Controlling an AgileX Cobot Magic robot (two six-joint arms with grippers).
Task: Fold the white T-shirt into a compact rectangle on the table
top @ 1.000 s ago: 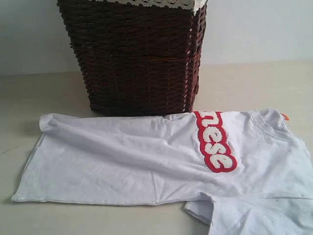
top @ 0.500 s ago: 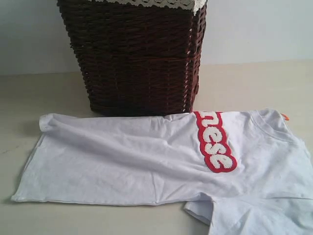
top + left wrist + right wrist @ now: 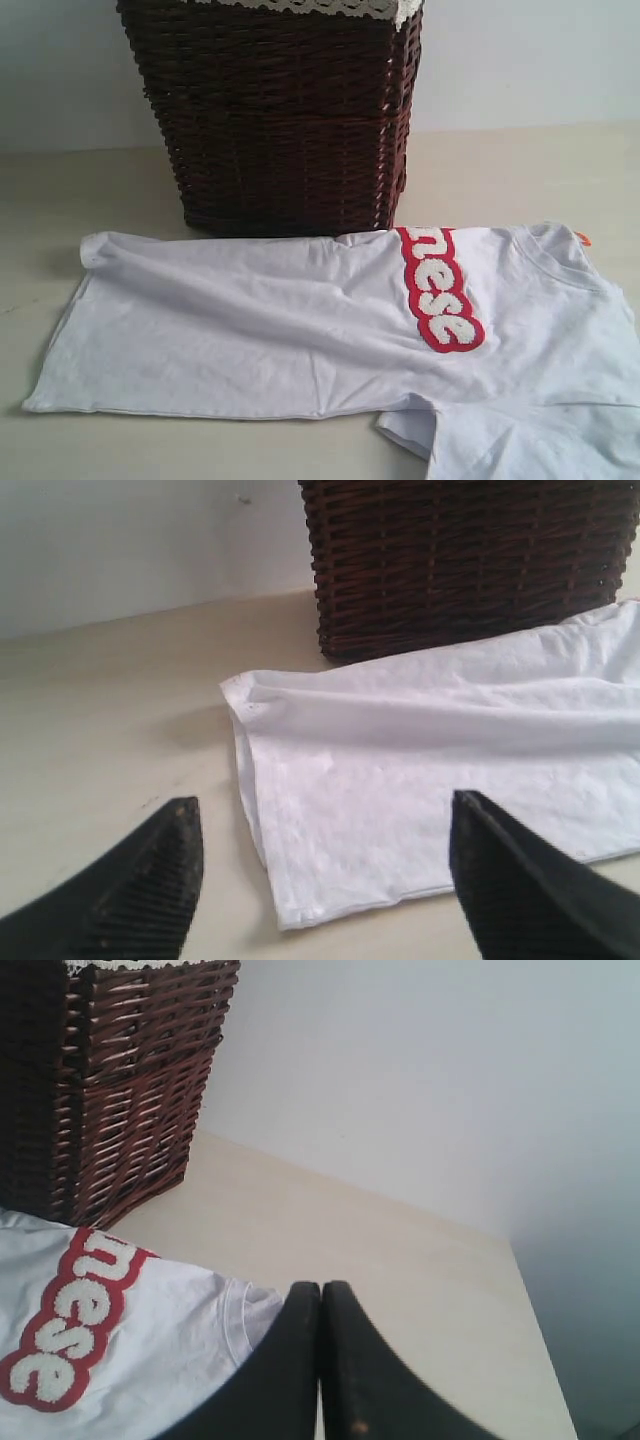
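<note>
The white T-shirt [image 3: 300,330] lies spread sideways on the table [image 3: 500,170], its red-outlined lettering [image 3: 440,300] face up and its collar with an orange tag [image 3: 583,239] at the right. One sleeve is bunched at the lower right edge. Neither gripper shows in the exterior view. In the left wrist view my left gripper [image 3: 322,802] is open, hanging above the shirt's hem corner [image 3: 300,910] without touching the T-shirt [image 3: 400,780]. My right gripper [image 3: 321,1286] is shut with nothing between its fingers, high above the table.
A dark wicker basket [image 3: 280,120] with white lace trim stands directly behind the shirt, touching its back edge. Bare table lies left of the hem [image 3: 110,740] and beyond the collar [image 3: 400,1260]. A pale wall rises behind the table's far edge.
</note>
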